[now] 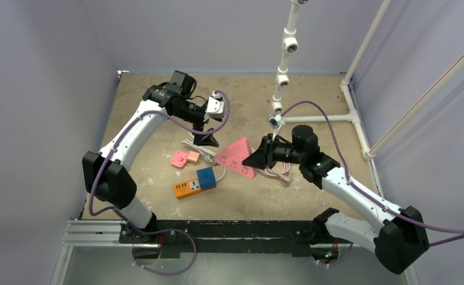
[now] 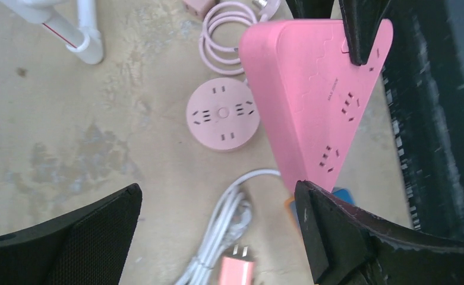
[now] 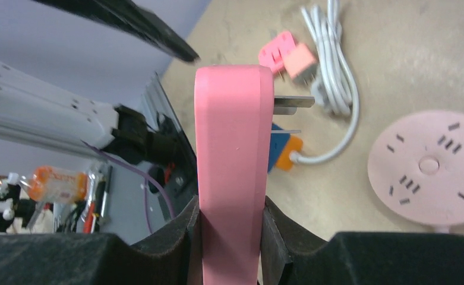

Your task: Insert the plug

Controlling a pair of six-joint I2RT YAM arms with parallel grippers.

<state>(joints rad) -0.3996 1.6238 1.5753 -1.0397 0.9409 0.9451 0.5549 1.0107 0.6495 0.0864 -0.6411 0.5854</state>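
My right gripper point(image 1: 258, 158) is shut on the pink triangular power strip point(image 1: 236, 154) and holds it edge-on off the table; the right wrist view shows its fingers clamped on the strip point(image 3: 232, 136). My left gripper point(image 1: 207, 141) is open and empty, hovering just left of the strip. In the left wrist view its jaws point(image 2: 217, 205) stand wide apart above the pink plug point(image 2: 236, 270) and the bundled white cable point(image 2: 223, 228), with the strip's socket face point(image 2: 318, 101) ahead. The plug lies on the table point(image 1: 185, 158) and also shows in the right wrist view point(image 3: 289, 56).
A round pink socket point(image 2: 222, 114) with a coiled pink cord point(image 2: 226, 35) lies on the table. An orange and blue power strip point(image 1: 193, 184) lies near the front. White pipe framing point(image 1: 351, 116) stands at the back right. The table's black front rail point(image 1: 229, 228) is close.
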